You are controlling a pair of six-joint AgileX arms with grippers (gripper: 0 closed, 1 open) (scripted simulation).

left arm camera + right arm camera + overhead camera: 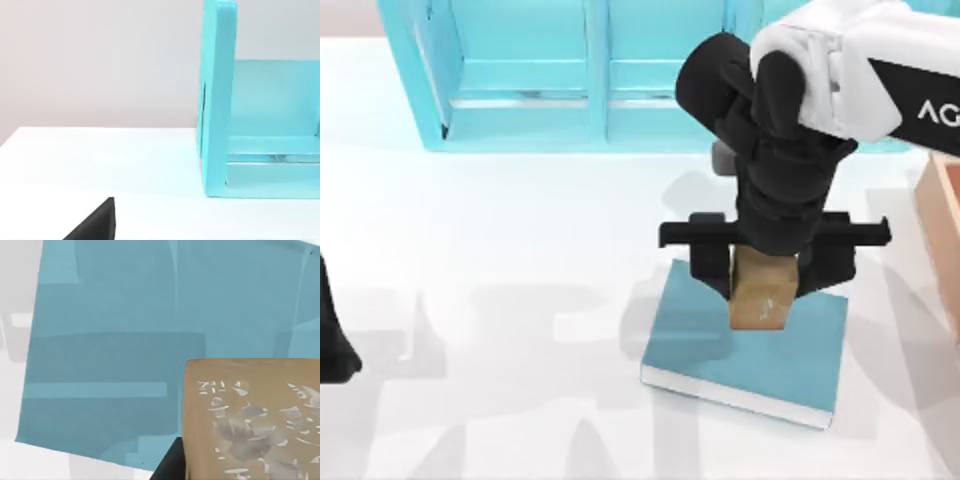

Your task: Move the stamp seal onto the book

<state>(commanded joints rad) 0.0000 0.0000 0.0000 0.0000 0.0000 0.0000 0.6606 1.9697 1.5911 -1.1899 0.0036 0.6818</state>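
In the lower right of the top view, the right end effector (761,268) hangs over the book (800,352), its two black fingers (710,268) pinching the stamp seal (760,297) from either side. The stamp seal is a small tan-brown block with a faint light mark on its near face; it sits over the upper middle of the book's teal cover, and whether its base touches the cover cannot be told. The book lies flat on the white worktop (500,250), turned slightly askew, with its white page edges showing along the lower side. The right arm reaches in from the upper right corner of the frame. Behind it, along the upper edge, stands a light cyan shelf unit (520,70) with open compartments, and at the right edge a piece of an orange-tan wooden box (942,215) shows. The left end effector (332,345) is parked at the far left edge of the frame, well apart from the book; whether its fingers are spread or pressed together cannot be told. In the right wrist view the stamp seal (250,420), with pale worn markings on its face, fills the lower right, with the book's cover (110,350) spread behind it. The left wrist view shows the end wall of the shelf unit (217,100) standing on the worktop (100,160).
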